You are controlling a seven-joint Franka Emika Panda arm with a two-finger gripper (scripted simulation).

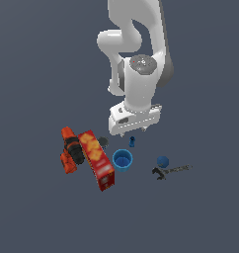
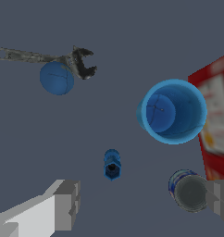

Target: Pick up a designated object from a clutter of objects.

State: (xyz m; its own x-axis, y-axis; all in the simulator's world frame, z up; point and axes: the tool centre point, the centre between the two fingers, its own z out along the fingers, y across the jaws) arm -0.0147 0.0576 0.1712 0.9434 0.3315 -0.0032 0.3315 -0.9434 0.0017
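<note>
The designated object, a tiny dark-blue peg (image 1: 132, 142) (image 2: 112, 164), lies on the floor just beside the round blue cup (image 1: 122, 160) (image 2: 171, 111). My gripper (image 1: 133, 132) (image 2: 141, 201) hovers above the peg, open, with nothing between its fingers (image 2: 63, 206). In the wrist view the peg sits a little ahead of the line between the two fingertips. The rest of the clutter of objects lies around it: a red cracker box (image 1: 97, 159) (image 2: 215, 115), an orange-and-black tool (image 1: 70, 149), a blue ball (image 1: 163, 161) (image 2: 56, 77) and a thin dark wrench (image 1: 172, 170) (image 2: 49, 59).
A small dark can (image 1: 102, 143) (image 2: 190, 190) stands between the cracker box and the peg, close to one finger in the wrist view. The ball touches the wrench's head. The cup stands upright with its mouth open.
</note>
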